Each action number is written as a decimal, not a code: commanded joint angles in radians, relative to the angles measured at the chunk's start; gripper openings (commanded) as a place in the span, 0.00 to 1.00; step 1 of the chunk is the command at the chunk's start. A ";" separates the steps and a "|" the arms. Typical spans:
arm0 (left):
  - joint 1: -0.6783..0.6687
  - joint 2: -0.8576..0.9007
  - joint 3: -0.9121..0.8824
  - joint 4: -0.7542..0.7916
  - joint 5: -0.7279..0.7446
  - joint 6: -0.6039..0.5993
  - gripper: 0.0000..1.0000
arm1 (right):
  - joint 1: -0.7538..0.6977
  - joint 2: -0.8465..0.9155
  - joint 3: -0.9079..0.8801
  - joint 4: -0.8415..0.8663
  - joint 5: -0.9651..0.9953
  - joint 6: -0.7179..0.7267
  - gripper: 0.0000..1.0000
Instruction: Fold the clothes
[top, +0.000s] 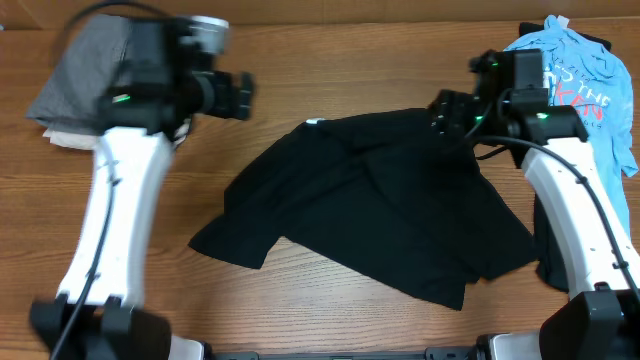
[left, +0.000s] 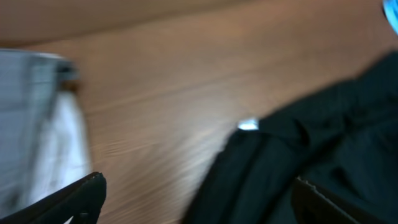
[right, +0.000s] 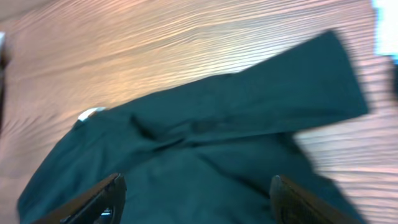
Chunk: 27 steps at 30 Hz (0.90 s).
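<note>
A black T-shirt (top: 380, 205) lies crumpled and partly folded over itself in the middle of the wooden table. It also shows in the left wrist view (left: 311, 149) and the right wrist view (right: 205, 155). My left gripper (top: 240, 95) is open and empty, above bare wood left of the shirt's collar. My right gripper (top: 445, 112) is open and empty, above the shirt's upper right edge. A small white collar label (top: 316, 122) shows at the shirt's top edge.
A folded grey garment (top: 85, 70) on something white lies at the back left. A light blue printed shirt (top: 585, 75) lies bunched at the back right, with dark cloth under the right arm (top: 550, 250). Bare wood (top: 300, 310) runs along the front.
</note>
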 joint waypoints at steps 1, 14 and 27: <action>-0.043 0.082 0.017 0.006 -0.010 0.043 0.94 | -0.062 0.028 0.002 0.015 0.029 -0.007 0.77; -0.060 0.146 0.018 -0.046 -0.041 0.043 0.90 | -0.218 0.318 0.002 0.152 0.033 0.139 0.66; -0.060 0.146 0.018 -0.077 -0.120 0.043 0.93 | -0.230 0.467 0.002 0.285 0.033 0.218 0.59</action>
